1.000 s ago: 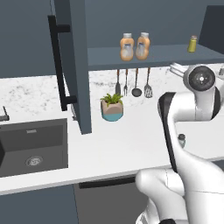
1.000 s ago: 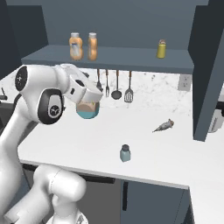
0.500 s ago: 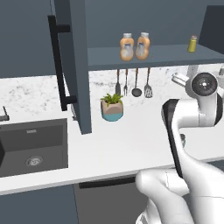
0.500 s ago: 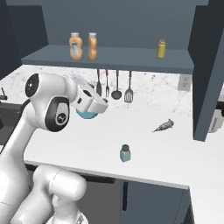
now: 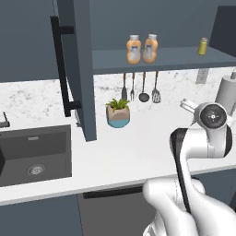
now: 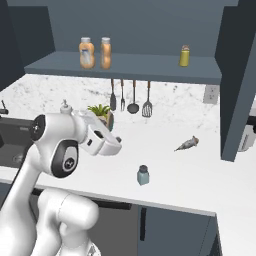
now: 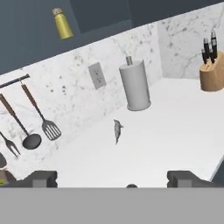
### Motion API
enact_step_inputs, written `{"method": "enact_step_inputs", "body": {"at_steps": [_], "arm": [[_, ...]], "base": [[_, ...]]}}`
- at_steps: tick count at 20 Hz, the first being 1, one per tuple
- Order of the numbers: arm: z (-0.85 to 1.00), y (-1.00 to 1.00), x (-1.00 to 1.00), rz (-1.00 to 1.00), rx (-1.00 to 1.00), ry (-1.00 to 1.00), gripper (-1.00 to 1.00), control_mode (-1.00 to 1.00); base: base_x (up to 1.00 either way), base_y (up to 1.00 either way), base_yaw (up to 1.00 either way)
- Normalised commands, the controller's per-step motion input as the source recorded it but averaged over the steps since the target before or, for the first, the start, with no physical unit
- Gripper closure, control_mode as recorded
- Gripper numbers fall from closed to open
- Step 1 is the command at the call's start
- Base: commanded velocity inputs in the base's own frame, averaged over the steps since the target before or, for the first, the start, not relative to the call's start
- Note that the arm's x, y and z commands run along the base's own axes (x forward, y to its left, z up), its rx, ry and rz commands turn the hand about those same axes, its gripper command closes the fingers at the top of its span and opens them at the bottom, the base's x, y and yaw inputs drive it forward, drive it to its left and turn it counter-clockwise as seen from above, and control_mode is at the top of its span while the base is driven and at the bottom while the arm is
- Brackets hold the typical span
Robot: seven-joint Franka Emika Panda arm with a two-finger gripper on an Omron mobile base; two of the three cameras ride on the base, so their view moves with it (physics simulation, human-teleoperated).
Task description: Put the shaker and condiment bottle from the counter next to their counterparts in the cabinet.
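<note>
- While the gripper point(image 7: 112, 178) hangs above the counter point(image 6: 200, 175), its two dark tips sit wide apart at the bottom of the hand view with nothing between them
- shaker point(image 6: 143, 175), the little teal-grey one with the grey cap, stands upright on the white worktop near the front edge, just past the arm's hand in the right base view; in the hand view just a sliver of its cap pokes up between the fingertips point(image 7: 41, 178)
- both orange bottles point(image 6: 86, 53) point(image 6: 105, 52) are up on the cabinet point(image 5: 184, 57) shelf side by side, pretty much touching, toward the shelf's left end. Can't tell which of the two is the condiment bottle that came off the counter, they look the same
- yellow-green shaker point(image 6: 185, 55) with the light grey cap stands on the same shelf, well apart from the bottles, over at the right end
- cabinet door point(image 5: 80, 69) is swung open, black bar handle point(image 5: 60, 69) facing the left base camera
- small grey fish-looking thing point(image 6: 187, 144) lies on the counter near the back, right of the utensils
- fork, ladle and slotted spatula point(image 6: 147, 102) hang on a rail under the shelf
- potted plant point(image 5: 118, 113) sits on the counter below the bottles, sink point(image 5: 34, 154) off to the left
- paper towel roll point(image 7: 135, 85) upright by the wall socket point(image 7: 96, 75), knife block point(image 7: 212, 72) in the far corner
</note>
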Motion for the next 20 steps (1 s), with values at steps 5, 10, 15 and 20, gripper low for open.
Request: {"method": "enact_step_inputs", "body": {"at_steps": [5, 10, 15, 20], "arm": [[-0.71, 0.03, -0.08, -0.05, 0.00, 0.04, -1.00, -1.00], [-0.74, 0.04, -0.09, -0.11, 0.00, 0.00, -1.00, -1.00], [-0.77, 0.08, -0.08, -0.09, -0.02, -0.01, -1.00, -1.00], [-0.77, 0.01, 0.00, -0.03, -0.08, -0.05, -1.00, -1.00]], "base": [[0.00, 0.00, 0.00], [0.00, 0.00, 0.00], [0.00, 0.00, 0.00], [0.00, 0.00, 0.00]]}}
